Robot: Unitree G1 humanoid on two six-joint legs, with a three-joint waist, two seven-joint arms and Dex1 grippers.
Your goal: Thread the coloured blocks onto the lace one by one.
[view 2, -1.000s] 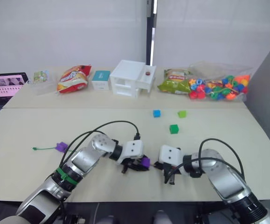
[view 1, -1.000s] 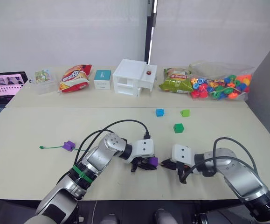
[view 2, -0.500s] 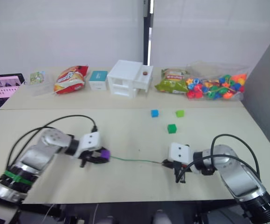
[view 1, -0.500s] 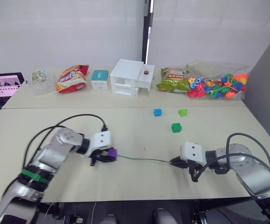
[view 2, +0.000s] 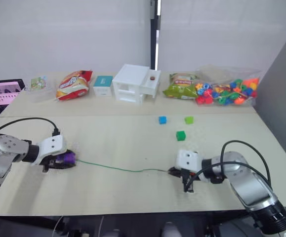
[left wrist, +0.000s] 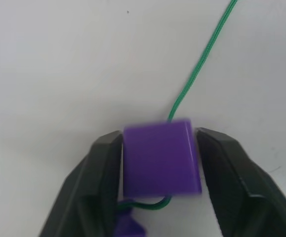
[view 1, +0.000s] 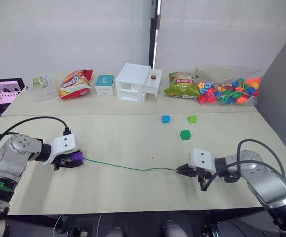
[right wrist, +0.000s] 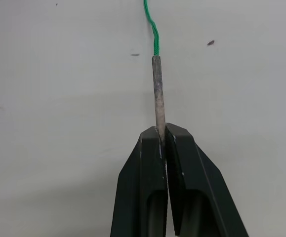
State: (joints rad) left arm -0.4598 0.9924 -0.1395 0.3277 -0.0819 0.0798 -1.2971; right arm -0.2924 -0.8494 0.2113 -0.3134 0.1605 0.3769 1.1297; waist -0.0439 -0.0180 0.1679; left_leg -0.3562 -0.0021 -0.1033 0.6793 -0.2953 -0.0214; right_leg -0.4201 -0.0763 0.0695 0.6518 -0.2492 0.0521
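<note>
Lace [view 1: 128, 168] slightly slack between hands: left hand [left wrist: 158, 148] clamps purple block [left wrist: 161, 158], right hand [right wrist: 161, 133] pinches its tip; labels unreadable.

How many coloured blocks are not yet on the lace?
3: a blue block, a light green block and a dark green block, all loose on the table ahead of the right pincer.

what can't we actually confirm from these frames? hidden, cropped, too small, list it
- Left wrist view: the second purple piece behind the held purple block is cut off by the picture's edge, so its shape is unclear.
- Left eye view: the left gripper covers the far end of the lace.
- Left eye view: the holes in the blue block, light green block and dark green block are too small to see.
</note>
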